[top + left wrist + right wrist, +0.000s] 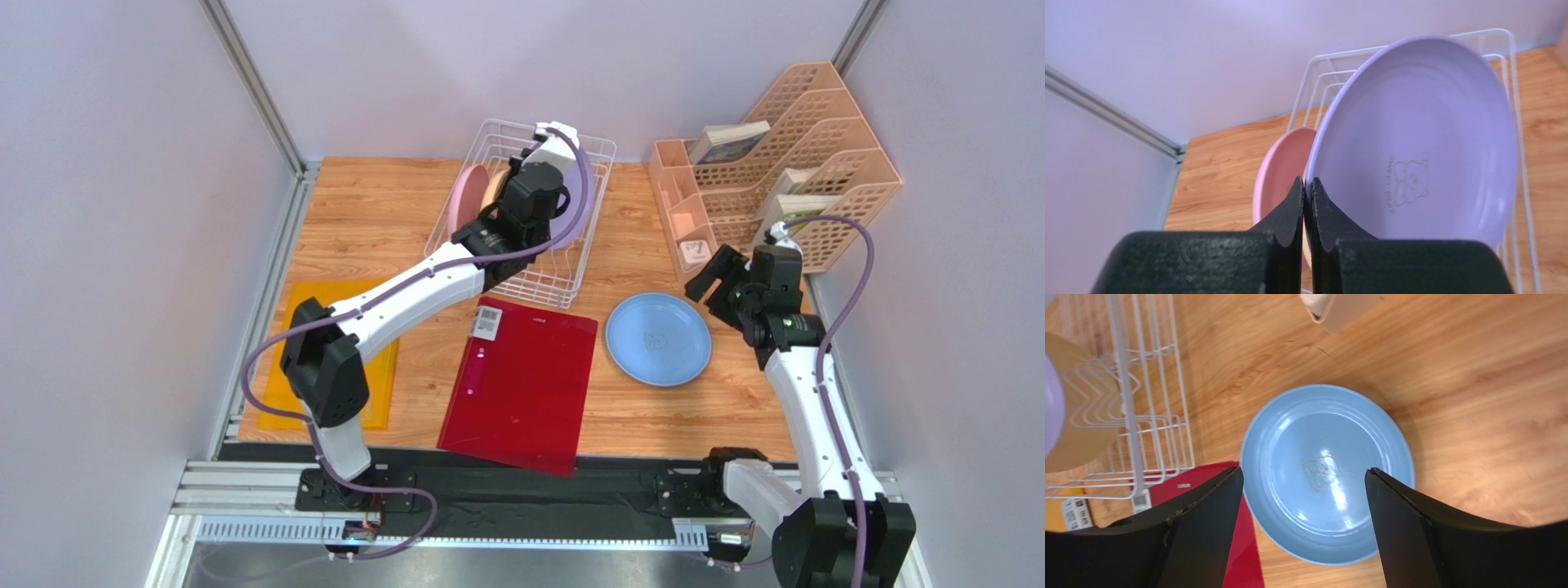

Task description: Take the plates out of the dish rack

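Note:
The white wire dish rack (577, 272) stands at the back middle. In it the pink plate (466, 196) and the tan-yellow plate (494, 191) stand on edge. My left gripper (535, 186) holds the lilac plate up above the rack. In the left wrist view it (1307, 184) is shut on the rim of the lilac plate (1425, 141), with the pink plate (1281, 171) just behind to the left. The light blue plate (659, 339) lies flat on the table. My right gripper (1304, 470) is open and empty above it (1327, 471).
A peach lattice organizer (785, 159) stands at the back right. A red folder (521, 380) lies in front of the rack. A yellow-orange sheet (380, 368) lies at the left under my left arm. Walls close in both sides and the back.

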`<state>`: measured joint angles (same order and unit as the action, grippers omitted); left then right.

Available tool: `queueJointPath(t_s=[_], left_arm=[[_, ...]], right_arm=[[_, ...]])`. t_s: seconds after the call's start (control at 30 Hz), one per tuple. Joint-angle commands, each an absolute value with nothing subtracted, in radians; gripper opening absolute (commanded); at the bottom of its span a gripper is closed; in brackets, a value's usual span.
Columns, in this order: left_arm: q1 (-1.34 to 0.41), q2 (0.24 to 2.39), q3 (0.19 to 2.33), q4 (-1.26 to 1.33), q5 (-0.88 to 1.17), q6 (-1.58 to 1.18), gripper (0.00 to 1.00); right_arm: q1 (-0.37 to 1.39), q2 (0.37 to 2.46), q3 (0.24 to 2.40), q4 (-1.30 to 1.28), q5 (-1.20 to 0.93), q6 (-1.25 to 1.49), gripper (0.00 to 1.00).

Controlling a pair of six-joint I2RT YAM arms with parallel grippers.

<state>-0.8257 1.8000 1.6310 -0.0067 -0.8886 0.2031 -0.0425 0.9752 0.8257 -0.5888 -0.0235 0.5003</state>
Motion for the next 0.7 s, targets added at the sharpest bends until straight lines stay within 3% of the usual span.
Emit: queueJointPath(t_s=[0.0, 0.47, 0.67], left_arm=[[-0.830, 1.695, 1.672, -0.139, -0.700, 0.058, 0.00], [-0.828, 1.651, 1.548, -0.204, -0.381, -0.195, 0.00], [-0.828, 1.641, 1.523, -0.181, -0.324, -0.227, 0.00]], right_arm=[[-0.020, 1.003, 0.894, -0.425, -0.158, 0.497, 0.78], [0.120, 1.176, 0.974, -0.238, -0.273, 0.532, 0.78], [0.158, 1.262, 0.986, -0.230, -0.273, 0.540, 0.70]])
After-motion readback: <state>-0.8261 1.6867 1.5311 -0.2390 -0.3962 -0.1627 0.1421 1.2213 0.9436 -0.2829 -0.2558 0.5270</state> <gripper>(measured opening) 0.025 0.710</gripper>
